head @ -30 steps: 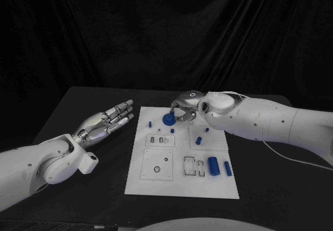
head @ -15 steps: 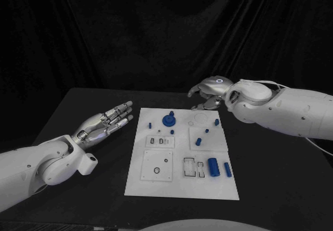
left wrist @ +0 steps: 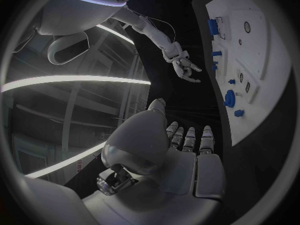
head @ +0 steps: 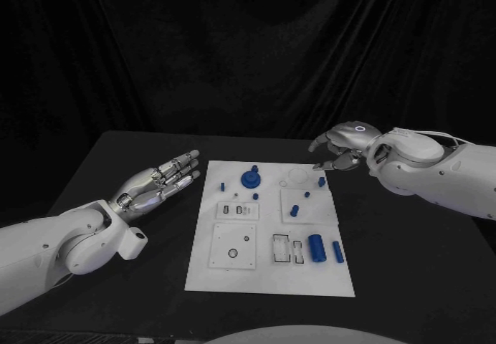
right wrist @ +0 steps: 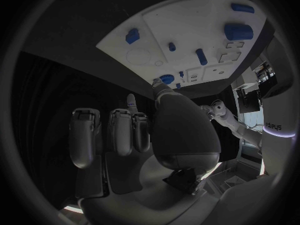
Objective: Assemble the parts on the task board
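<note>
Right silver hand (head: pixel 341 149): we are seeing it hovering empty, fingers loosely curled, off the white task board's (head: pixel 271 276) far right corner; reaching back risks toppling the round blue part (head: pixel 251 177).

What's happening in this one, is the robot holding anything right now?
Neither hand holds anything at this moment. The right hand hovers off the far right corner of the task board, fingers curled with nothing in them. The left hand hangs flat and open to the left of the board. A round blue part sits near the board's far edge, with a larger blue cylinder and other small blue pieces lying on the board.
</note>
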Tool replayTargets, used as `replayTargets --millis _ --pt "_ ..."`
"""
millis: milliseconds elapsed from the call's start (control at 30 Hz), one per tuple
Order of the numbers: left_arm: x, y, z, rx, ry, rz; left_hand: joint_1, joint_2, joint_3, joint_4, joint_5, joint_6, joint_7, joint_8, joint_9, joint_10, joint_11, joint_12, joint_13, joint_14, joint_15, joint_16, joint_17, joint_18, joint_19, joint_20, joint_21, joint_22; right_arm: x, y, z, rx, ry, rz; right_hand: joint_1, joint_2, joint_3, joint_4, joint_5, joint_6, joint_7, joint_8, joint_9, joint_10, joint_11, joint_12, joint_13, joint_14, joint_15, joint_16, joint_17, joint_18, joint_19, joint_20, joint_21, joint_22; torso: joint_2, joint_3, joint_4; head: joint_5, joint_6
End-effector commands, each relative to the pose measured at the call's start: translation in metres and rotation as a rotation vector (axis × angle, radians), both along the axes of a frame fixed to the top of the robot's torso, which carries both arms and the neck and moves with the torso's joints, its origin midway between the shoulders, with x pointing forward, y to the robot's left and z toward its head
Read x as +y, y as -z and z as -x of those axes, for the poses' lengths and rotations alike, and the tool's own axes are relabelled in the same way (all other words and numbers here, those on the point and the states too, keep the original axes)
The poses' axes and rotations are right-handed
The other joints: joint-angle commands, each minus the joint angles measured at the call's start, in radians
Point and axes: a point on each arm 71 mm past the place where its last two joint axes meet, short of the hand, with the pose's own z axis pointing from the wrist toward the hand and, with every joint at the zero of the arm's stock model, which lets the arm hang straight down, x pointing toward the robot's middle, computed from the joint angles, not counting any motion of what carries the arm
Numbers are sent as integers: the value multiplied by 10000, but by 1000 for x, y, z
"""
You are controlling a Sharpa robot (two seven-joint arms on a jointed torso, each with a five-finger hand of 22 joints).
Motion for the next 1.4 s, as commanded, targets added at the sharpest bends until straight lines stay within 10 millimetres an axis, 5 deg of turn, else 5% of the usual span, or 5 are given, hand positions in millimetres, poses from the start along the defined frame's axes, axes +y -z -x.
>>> replayTargets --millis 33,433,900,1100,1400 --pt "-3 -1 0 -24 157 152 94 -5 68 -19 45 17 71 13 12 -17 61 -65 -15 -22 76 -36 -9 -7 -6 82 -59 -17 -7 5 4 -200 92 -200 109 -37 34 3 43 15 -28 -12 -36 1047 -7 36 2635 819 -81 51 1320 -78 759 -77 59 2430 12 9 -9 43 23" --pt "-3 -1 0 3 190 150 105 -4 82 -28 69 12 73 12 12 -17 61 -65 -15 -22 84 -36 -9 -7 -6 89 -59 -17 -27 31 12 439 457 33 40 -45 -17 48 23 -84 24 -133 -129 1047 25 36 2635 811 -74 33 1274 -72 750 -78 39 2425 32 25 30 -81 -3" --pt "-1 0 0 20 165 136 119 -3 100 -38 95 21 76 14 14 -17 60 -65 -15 -22 89 -36 -9 -7 -6 97 -59 -17 -33 46 8 645 890 228 451 106 112 -75 765 -56 152 -265 -284 1047 132 36 2635 814 -19 74 1306 -72 751 -33 35 2427 16 20 11 -37 -15" --pt "-1 0 0 25 167 138 127 -3 109 -43 106 17 79 14 13 -17 62 -65 -15 -22 90 -36 -9 -6 -6 99 -59 -17 -33 49 7 689 930 260 689 175 141 -147 1547 178 246 -222 -292 1047 212 36 2635 807 36 80 1287 -61 729 20 -12 2412 0 28 9 -22 -26" --pt "-1 0 0 36 192 145 132 -4 115 -47 114 14 81 13 13 -17 65 -65 -15 -22 90 -36 -9 -6 -6 101 -59 -17 -32 56 5 776 1086 312 707 192 110 -154 1496 458 299 -79 -174 1047 258 36 2635 805 68 85 1284 -59 726 49 -20 2410 7 20 34 -78 -33"
